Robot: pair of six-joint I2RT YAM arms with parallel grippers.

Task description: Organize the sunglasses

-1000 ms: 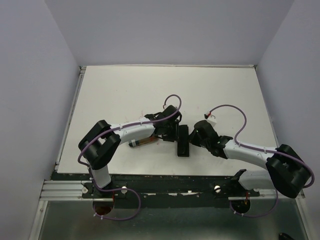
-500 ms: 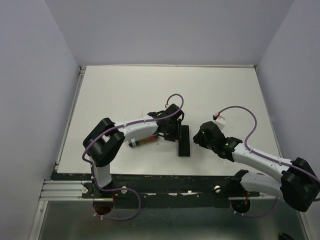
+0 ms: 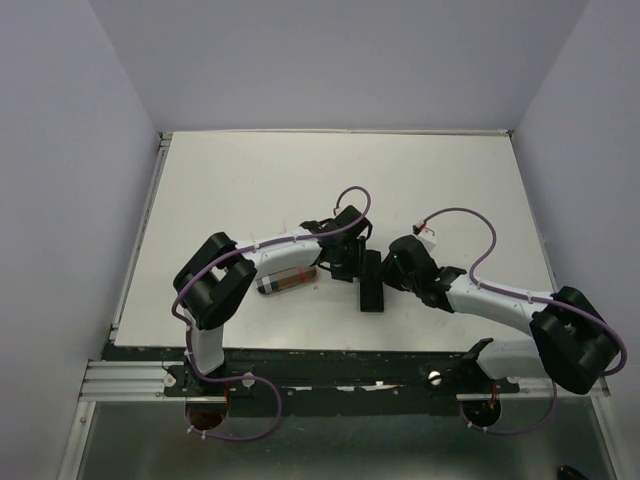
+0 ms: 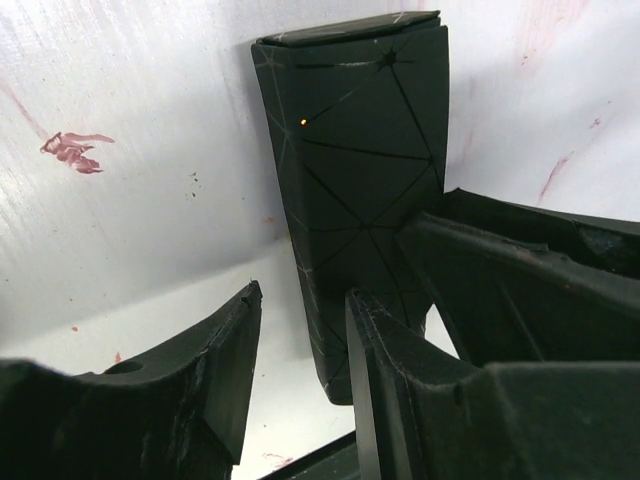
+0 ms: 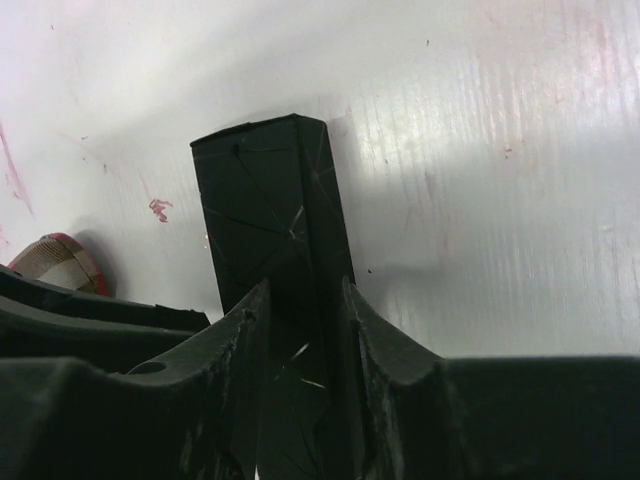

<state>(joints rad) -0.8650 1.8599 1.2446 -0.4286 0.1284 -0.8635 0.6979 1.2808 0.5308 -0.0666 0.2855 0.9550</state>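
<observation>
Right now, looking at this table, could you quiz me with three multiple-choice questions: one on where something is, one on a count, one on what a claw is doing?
1. Where is the plaid case? A at the far right corner; B by the left arm, left of the black case; C on top of the right arm.
2. How many cases show? A one; B four; C two.
3. How does the right gripper stand? A with its fingers at the right edge of the black case; B around the plaid case; C raised high, away from everything.

Answers: B, the top view shows it there; C, only the plaid and black ones appear; A, the right wrist view shows the fingers at that edge.
</observation>
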